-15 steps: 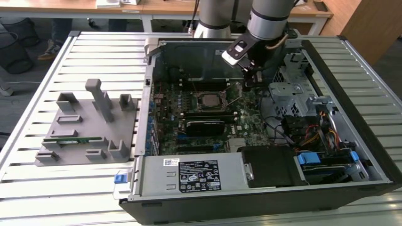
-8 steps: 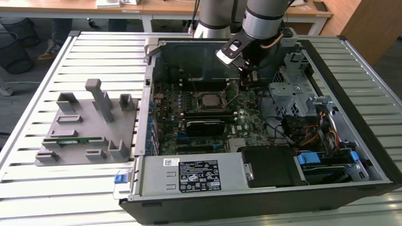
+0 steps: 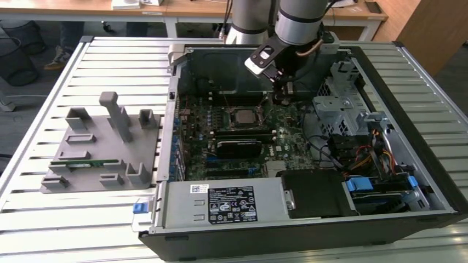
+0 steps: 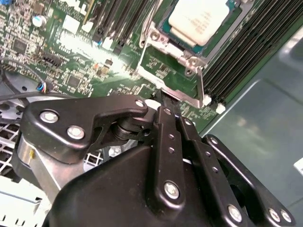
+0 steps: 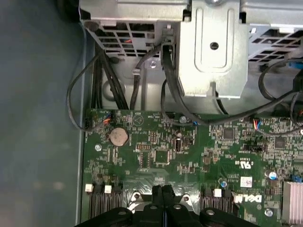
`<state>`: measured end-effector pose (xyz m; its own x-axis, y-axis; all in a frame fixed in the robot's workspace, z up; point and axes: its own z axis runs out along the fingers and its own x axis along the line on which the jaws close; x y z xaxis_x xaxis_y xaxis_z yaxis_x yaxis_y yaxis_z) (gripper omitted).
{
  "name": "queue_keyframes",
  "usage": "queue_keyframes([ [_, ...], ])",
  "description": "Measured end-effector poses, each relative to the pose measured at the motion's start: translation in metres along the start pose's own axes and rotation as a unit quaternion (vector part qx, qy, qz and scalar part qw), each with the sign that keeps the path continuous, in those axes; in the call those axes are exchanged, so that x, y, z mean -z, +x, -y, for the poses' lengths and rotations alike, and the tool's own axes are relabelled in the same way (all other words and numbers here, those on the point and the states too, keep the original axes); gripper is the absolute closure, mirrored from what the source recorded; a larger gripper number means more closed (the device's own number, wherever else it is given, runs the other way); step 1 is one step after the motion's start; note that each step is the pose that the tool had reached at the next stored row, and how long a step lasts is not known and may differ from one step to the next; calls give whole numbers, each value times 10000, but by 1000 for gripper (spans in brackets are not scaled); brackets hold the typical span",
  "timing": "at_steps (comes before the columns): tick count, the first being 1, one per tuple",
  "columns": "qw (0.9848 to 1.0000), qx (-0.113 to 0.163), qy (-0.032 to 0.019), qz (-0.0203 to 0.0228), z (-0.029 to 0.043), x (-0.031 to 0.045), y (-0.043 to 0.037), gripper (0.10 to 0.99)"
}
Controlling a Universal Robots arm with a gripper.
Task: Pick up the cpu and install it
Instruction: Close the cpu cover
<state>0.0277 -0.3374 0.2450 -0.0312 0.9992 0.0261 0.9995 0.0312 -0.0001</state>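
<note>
Now cpu (image 4: pixel 199 19) lies seated, near the end effector (image 4: pixel 165 100).

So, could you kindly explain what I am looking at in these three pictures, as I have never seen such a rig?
The machine is a robot arm, and the two-fingered part at its tip is the end effector. One picture comes from a camera off the arm, the other two from cameras at its wrist. An open computer case lies on a slatted metal table, and the arm reaches in over the green motherboard. The cpu already sits in its socket. The end effector is shut, holding nothing that I can see. At the exterior view's left stands a grey fixture carrying a green memory stick.
</note>
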Motion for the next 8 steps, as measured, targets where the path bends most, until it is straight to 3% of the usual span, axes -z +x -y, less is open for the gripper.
queue_keyframes([
  [8, 10000, 0, 0, 0, 76, -25, 8, 973],
])
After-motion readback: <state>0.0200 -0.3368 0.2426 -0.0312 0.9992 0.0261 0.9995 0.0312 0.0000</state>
